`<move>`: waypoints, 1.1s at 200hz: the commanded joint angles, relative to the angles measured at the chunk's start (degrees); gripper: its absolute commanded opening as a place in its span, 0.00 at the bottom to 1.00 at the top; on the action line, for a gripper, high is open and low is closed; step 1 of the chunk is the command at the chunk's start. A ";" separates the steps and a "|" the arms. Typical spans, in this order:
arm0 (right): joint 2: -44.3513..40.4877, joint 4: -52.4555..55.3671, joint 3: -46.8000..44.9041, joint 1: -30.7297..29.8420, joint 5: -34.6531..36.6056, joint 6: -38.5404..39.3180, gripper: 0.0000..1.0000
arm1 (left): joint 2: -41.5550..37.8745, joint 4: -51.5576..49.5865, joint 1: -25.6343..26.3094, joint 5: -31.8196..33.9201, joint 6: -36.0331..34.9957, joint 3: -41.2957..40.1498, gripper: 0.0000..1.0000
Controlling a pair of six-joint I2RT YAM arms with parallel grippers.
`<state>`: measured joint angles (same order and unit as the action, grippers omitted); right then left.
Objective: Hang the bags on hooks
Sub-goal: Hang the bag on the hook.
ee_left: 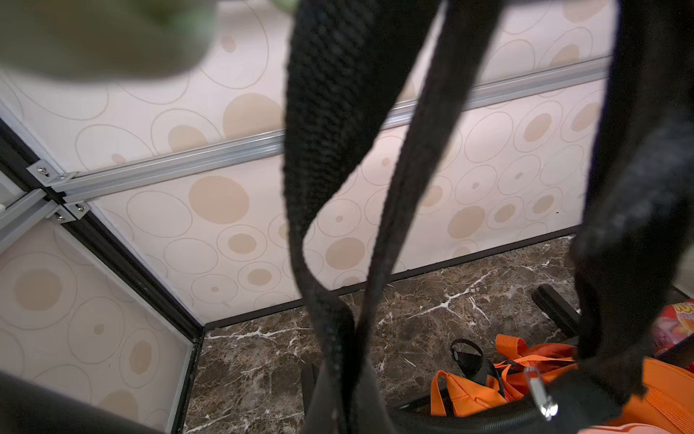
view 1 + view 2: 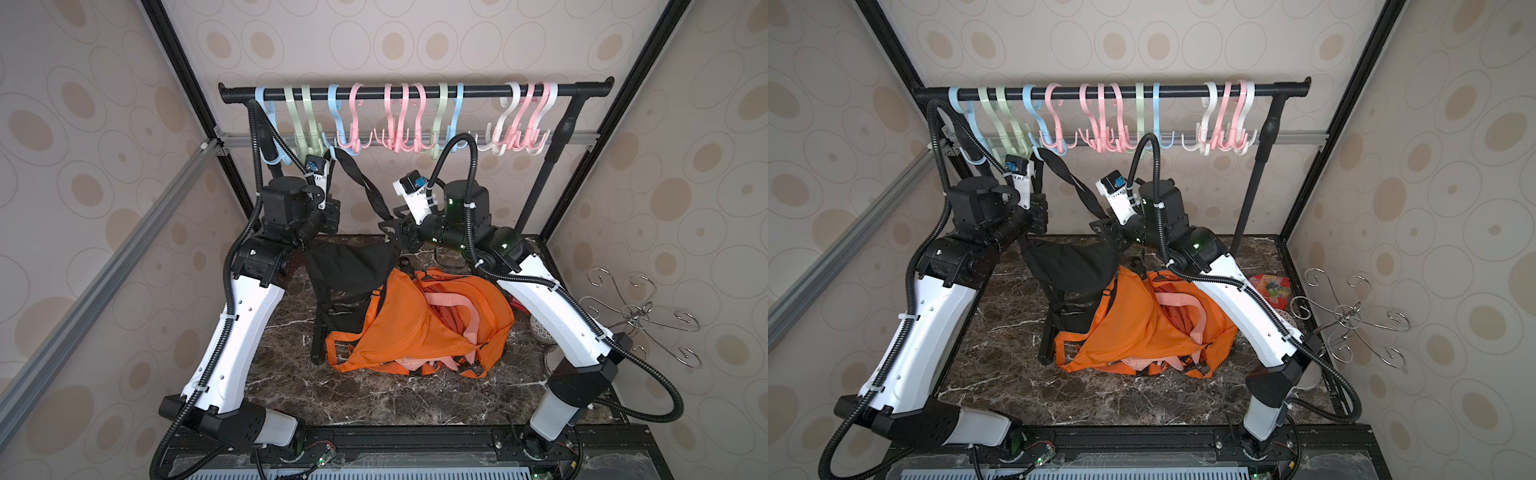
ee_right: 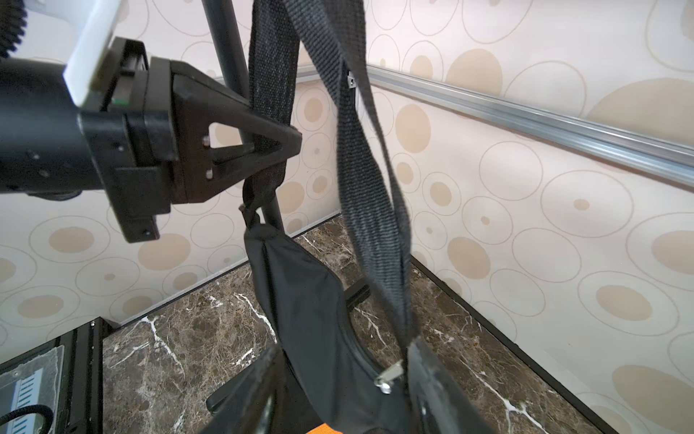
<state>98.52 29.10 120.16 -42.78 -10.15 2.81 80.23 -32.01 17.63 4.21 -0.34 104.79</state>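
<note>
Shows a small black bag (image 2: 351,266) of thin fabric, slung by its strap (image 2: 363,180) and hanging between the two grippers, apparently clear of the marble tabletop (image 2: 374,395). Looks light, soft and floppy: sags in the middle, likely folds wherever pressed, offers no stiff edge. Suggests the woven strap as the place to take hold, being flat, strong and rough enough not to slip. Seems best pinched close to the bag's ends, at the joint of webbing and body. Traces the strap up and away from both sets of jaws to a pale blue hook (image 2: 337,124) on the rail (image 2: 478,90), apparently looped over its lower prong, though too small to confirm in the top views.

Finds the left gripper (image 3: 287,150) pinched fully closed on one run of strap, just above the bag's end buckle. Leaves the second run hanging free just beside those jaws. Finds the right gripper (image 3: 345,379) with jaws parted about halfway, the strap near the bag's other end lying between them. Cannot tell of any contact with the cloth. Leaves an orange bag (image 2: 419,324) heaped on the table, below both sets of jaws, untouched.
</note>
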 commanded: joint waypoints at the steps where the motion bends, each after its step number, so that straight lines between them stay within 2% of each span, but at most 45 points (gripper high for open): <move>1: -2.56 -1.21 0.00 -0.28 0.57 -0.27 0.55 | -2.63 1.18 -1.33 -0.49 1.60 -2.96 0.00; 35: -5.12 -3.29 -3.43 -0.33 0.86 -0.60 0.55 | -5.57 2.92 -2.40 -1.02 2.52 -7.38 0.00; 57: -6.09 -3.06 -4.29 -0.32 1.03 -0.40 0.55 | -7.03 4.58 -2.61 -3.59 2.87 -8.85 0.01; 64: -6.45 -2.51 -4.47 -0.29 1.45 -0.50 0.56 | -7.94 5.78 -2.62 -4.82 2.89 -9.83 0.24; 70: -6.85 -1.99 -4.81 -0.36 1.93 -0.51 0.56 | -8.79 6.60 -2.54 -5.75 3.25 -10.38 0.63; 74: -7.16 -1.49 -5.20 -0.31 2.39 -0.56 0.57 | -9.40 6.94 -2.64 -6.11 3.51 -10.54 0.81; 79: -7.65 -0.91 -5.77 -0.30 3.01 -0.67 0.58 | -10.03 7.40 -2.60 -6.37 3.78 -10.70 0.97; 81: -7.91 -0.68 -6.11 -0.33 3.31 -0.74 0.58 | -10.29 7.47 -2.58 -6.40 3.88 -10.74 0.99; 102: -11.50 0.29 -12.05 -0.30 7.61 -1.71 0.64 | -13.26 7.58 -2.51 -6.82 4.79 -10.56 1.00; 136: -19.67 -0.16 -26.61 -0.32 11.93 -4.34 0.65 | -19.83 7.93 -2.51 -8.64 6.33 -15.95 0.98; 140: -20.84 -0.49 -28.70 -0.32 12.22 -4.70 0.81 | -20.78 8.01 -2.44 -8.91 6.73 -17.04 0.97; 142: -21.44 -0.59 -29.82 -0.36 12.47 -4.88 0.85 | -21.22 8.15 -2.43 -9.01 6.99 -17.64 0.97; 149: -23.54 -1.14 -33.48 -0.33 13.78 -5.97 0.87 | -22.64 8.39 -2.42 -9.41 7.87 -19.85 0.96; 153: -24.76 -1.57 -35.57 -0.30 14.38 -6.69 0.92 | -23.44 8.71 -2.35 -9.61 8.43 -21.46 0.95; 165: -28.07 -2.67 -41.27 -0.30 16.15 -7.90 0.96 | -25.79 10.00 -2.01 -10.01 9.84 -26.35 0.95; 199: -31.29 -0.54 -50.41 -0.24 17.40 -11.69 0.96 | -31.34 13.84 1.62 -7.47 14.34 -40.57 0.95; 220: -31.09 2.52 -53.55 -0.26 14.90 -12.59 0.92 | -33.28 15.36 8.96 -1.74 16.39 -48.21 0.95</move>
<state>67.51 28.99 69.56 -42.81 5.26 -6.85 48.23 -19.20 20.34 -2.46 11.94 62.59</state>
